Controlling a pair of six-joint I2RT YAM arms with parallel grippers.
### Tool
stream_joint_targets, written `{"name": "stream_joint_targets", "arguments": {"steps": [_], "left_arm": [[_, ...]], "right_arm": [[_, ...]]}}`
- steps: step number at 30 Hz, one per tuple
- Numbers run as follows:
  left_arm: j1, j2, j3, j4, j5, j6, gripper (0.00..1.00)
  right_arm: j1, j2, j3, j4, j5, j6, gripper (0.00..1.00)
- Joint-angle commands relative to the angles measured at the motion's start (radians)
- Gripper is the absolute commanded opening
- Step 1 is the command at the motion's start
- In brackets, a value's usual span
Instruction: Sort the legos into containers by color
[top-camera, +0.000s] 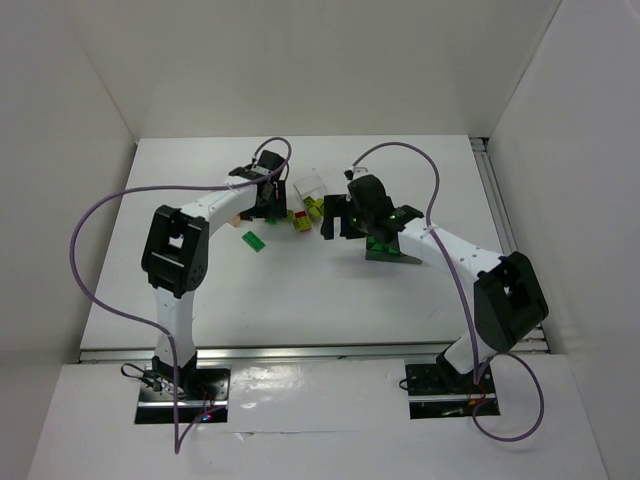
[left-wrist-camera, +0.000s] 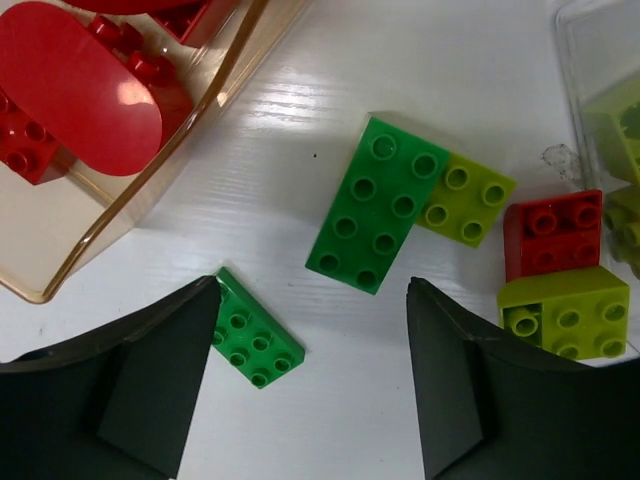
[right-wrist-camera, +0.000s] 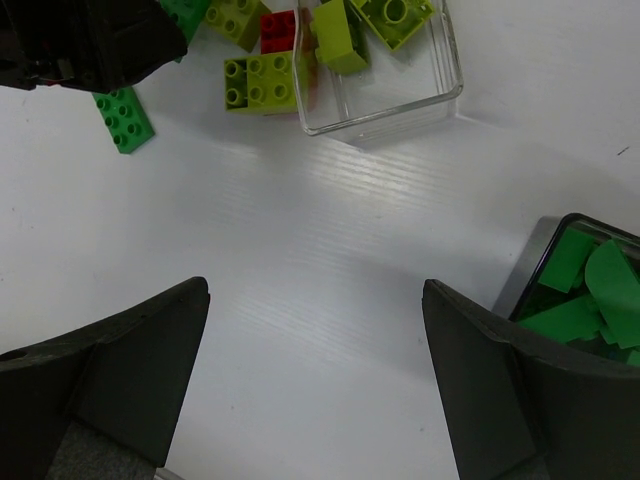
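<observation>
Red bricks (left-wrist-camera: 25, 140) are already sitting in the orange tub (left-wrist-camera: 80, 235), yellow-green bricks (right-wrist-camera: 395, 15) in the clear tub (right-wrist-camera: 390, 110), green bricks (right-wrist-camera: 575, 270) in the dark tub (right-wrist-camera: 535, 255). Five legos (left-wrist-camera: 378, 205) are lying loose between the orange and clear tubs, waiting: two green, two yellow-green, one red. Left fingers (left-wrist-camera: 140, 390) and right fingers (right-wrist-camera: 130, 370) are hanging wide open, holding nothing, over the white worktop (right-wrist-camera: 330, 250) inside white walls (top-camera: 300, 60).
</observation>
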Motion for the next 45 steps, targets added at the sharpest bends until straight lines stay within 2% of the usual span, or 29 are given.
{"name": "stream_joint_targets", "arguments": {"steps": [1, 10, 12, 13, 14, 16, 18, 30, 35, 37, 40, 41, 43, 44, 45], "left_arm": [[-0.008, 0.042, 0.055, -0.017, -0.018, 0.056, 0.82], [-0.008, 0.103, 0.098, 0.001, 0.002, 0.084, 0.59], [-0.008, 0.103, 0.098, 0.001, -0.007, 0.084, 0.45], [-0.008, 0.103, 0.098, 0.001, -0.007, 0.084, 0.26], [-0.008, 0.089, 0.098, 0.001, -0.007, 0.072, 0.18], [-0.008, 0.049, 0.077, 0.001, -0.007, 0.061, 0.12], [-0.008, 0.011, 0.037, 0.01, 0.002, 0.052, 0.1], [-0.008, -0.213, -0.113, -0.008, 0.064, 0.001, 0.1], [-0.008, -0.244, -0.09, -0.028, 0.064, -0.008, 0.11], [-0.008, -0.224, -0.046, -0.071, 0.064, -0.051, 0.15], [-0.008, -0.173, -0.027, -0.094, 0.101, -0.145, 0.32], [-0.008, -0.161, -0.027, -0.108, 0.101, -0.175, 0.51], [-0.008, -0.12, -0.017, -0.108, 0.113, -0.241, 0.63], [-0.008, -0.104, 0.003, -0.108, 0.113, -0.261, 0.66], [-0.017, -0.09, 0.003, -0.108, 0.113, -0.278, 0.81]], "right_arm": [[-0.002, -0.009, 0.035, -0.01, 0.017, -0.007, 0.94], [-0.002, -0.009, 0.035, -0.029, 0.036, -0.007, 0.94], [-0.002, -0.009, 0.035, -0.029, 0.036, -0.007, 0.94], [-0.002, -0.009, 0.035, -0.029, 0.036, -0.007, 0.94], [-0.002, -0.009, 0.035, -0.029, 0.036, -0.007, 0.94], [-0.002, -0.009, 0.035, -0.029, 0.036, -0.007, 0.94], [-0.002, -0.009, 0.035, -0.029, 0.036, -0.007, 0.94], [0.008, -0.009, 0.026, -0.019, 0.036, 0.002, 0.94], [0.008, -0.009, 0.026, -0.019, 0.036, 0.002, 0.94], [0.008, -0.009, 0.026, -0.01, 0.036, 0.002, 0.94], [0.008, 0.0, 0.035, -0.01, 0.036, 0.002, 0.94], [0.008, 0.0, 0.035, -0.01, 0.036, 0.002, 0.94], [0.008, 0.0, 0.035, -0.01, 0.036, 0.002, 0.94], [0.008, 0.0, 0.026, -0.01, 0.036, 0.002, 0.94], [0.008, -0.011, 0.026, -0.01, 0.036, 0.002, 0.94]]}}
